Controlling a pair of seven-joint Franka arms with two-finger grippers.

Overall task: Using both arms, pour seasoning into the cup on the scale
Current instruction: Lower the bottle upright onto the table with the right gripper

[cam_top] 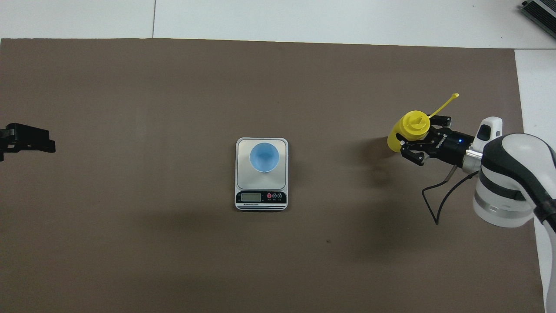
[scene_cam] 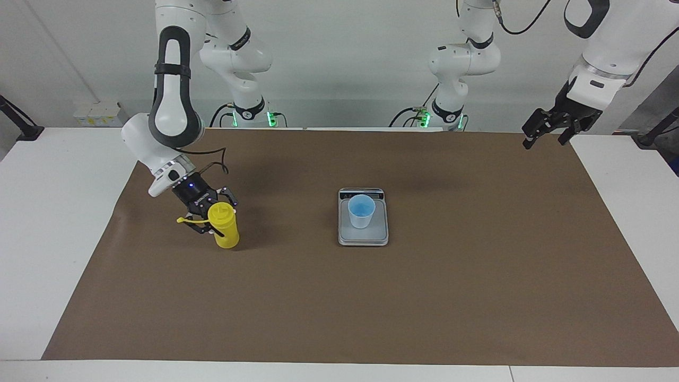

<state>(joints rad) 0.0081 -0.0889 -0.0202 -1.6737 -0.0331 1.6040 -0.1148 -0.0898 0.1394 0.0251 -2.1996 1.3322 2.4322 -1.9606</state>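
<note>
The seasoning, a yellow squeeze bottle (scene_cam: pixel 225 229) (cam_top: pixel 407 128), is upright toward the right arm's end of the mat, its base at or just above the paper. My right gripper (scene_cam: pixel 216 218) (cam_top: pixel 415 138) is shut on its upper part from the side, and the thin cap strap sticks out past the fingers. A light blue cup (scene_cam: pixel 361 211) (cam_top: pixel 264 157) stands upright on the silver scale (scene_cam: pixel 364 239) (cam_top: pixel 242 179) in the middle of the mat, with the display strip on the robots' side. My left gripper (scene_cam: pixel 548 130) (cam_top: pixel 27 139) waits open in the air over the middle of the mat's edge at the left arm's end.
A brown paper mat (scene_cam: pixel 371 307) covers most of the white table (scene_cam: pixel 48 223). Besides the bottle and the scale with the cup, nothing lies on it. Both arm bases (scene_cam: pixel 249 114) stand along the edge nearest the robots.
</note>
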